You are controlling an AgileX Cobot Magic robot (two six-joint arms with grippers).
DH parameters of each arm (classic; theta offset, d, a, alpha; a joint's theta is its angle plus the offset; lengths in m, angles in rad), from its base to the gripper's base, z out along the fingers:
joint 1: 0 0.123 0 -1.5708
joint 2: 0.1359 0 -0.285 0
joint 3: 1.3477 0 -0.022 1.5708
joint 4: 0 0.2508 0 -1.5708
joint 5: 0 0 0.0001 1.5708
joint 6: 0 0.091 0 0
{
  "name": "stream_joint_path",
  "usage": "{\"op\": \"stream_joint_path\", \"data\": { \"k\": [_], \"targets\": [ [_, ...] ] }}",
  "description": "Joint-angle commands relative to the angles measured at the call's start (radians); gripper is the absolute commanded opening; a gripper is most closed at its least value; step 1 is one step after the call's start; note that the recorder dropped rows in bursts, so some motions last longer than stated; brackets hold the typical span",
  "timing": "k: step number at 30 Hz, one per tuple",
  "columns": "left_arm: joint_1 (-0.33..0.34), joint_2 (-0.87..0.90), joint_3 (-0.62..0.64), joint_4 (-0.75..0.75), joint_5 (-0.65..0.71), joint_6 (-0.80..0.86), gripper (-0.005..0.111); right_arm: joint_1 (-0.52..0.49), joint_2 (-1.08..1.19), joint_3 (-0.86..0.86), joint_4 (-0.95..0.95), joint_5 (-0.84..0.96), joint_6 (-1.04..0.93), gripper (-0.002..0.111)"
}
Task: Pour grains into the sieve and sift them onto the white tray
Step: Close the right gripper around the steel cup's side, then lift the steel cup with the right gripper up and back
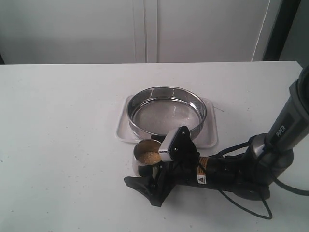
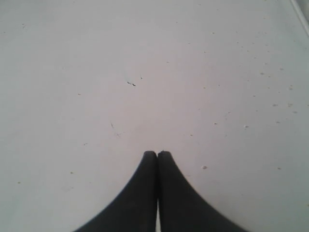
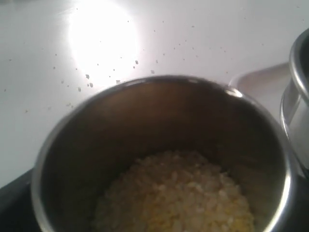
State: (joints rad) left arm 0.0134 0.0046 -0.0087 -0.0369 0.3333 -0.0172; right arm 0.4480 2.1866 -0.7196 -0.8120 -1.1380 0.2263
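While the left gripper (image 2: 157,153) hangs over bare tabletop (image 2: 145,72), its two dark fingers (image 2: 140,193) are seen pressed together with nothing between them. It is not caught by the exterior view.

At the lower middle of the exterior view, the right gripper (image 1: 143,164) is laid low along the tabletop, reached in from the lower right of the frame. A small steel cup (image 1: 137,150) is framed by its black fingers, and the grains (image 1: 149,157) are heaped inside the cup as a pale yellow mound. Whether the cup is actually squeezed cannot be told.

In the right wrist view the cup's interior is filled about halfway with the grains (image 3: 178,193), and a black finger (image 3: 12,193) is seen against the cup's outer wall.

Just above the cup in the exterior view, the sieve (image 1: 145,128) is set on the white tray (image 1: 208,135), near the frame's centre. The tray's near edge is almost touched by the cup. Scattered specks are dotted over the tabletop.
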Motion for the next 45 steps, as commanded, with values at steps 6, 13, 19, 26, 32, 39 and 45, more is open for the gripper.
{"op": "stream_joint_path", "data": {
  "k": [6,13,19,26,32,39,45],
  "targets": [
    [0.004,-0.005,0.009,-0.006,0.003,-0.002,0.000,0.002,0.001,-0.018,0.002,-0.003,0.043,0.052],
    [0.004,-0.005,0.009,-0.006,0.003,-0.002,0.000,0.002,0.001,-0.018,0.005,0.017,0.043,0.006],
    [0.004,-0.005,0.009,-0.006,0.003,-0.002,0.000,0.002,0.001,-0.018,0.000,0.006,0.047,0.000],
    [0.004,-0.005,0.009,-0.006,0.003,-0.002,0.000,0.002,-0.033,-0.016,-0.019,-0.032,0.047,0.000],
    [0.004,-0.005,0.009,-0.006,0.003,-0.002,0.000,0.002,-0.095,0.004,-0.090,-0.038,0.047,0.000],
    [0.004,-0.005,0.009,-0.006,0.003,-0.002,0.000,0.002,-0.184,0.067,-0.119,-0.037,0.075,0.000],
    [0.004,-0.005,0.009,-0.006,0.003,-0.002,0.000,0.002,-0.331,0.126,-0.143,-0.024,0.174,0.000]
  ]
}}
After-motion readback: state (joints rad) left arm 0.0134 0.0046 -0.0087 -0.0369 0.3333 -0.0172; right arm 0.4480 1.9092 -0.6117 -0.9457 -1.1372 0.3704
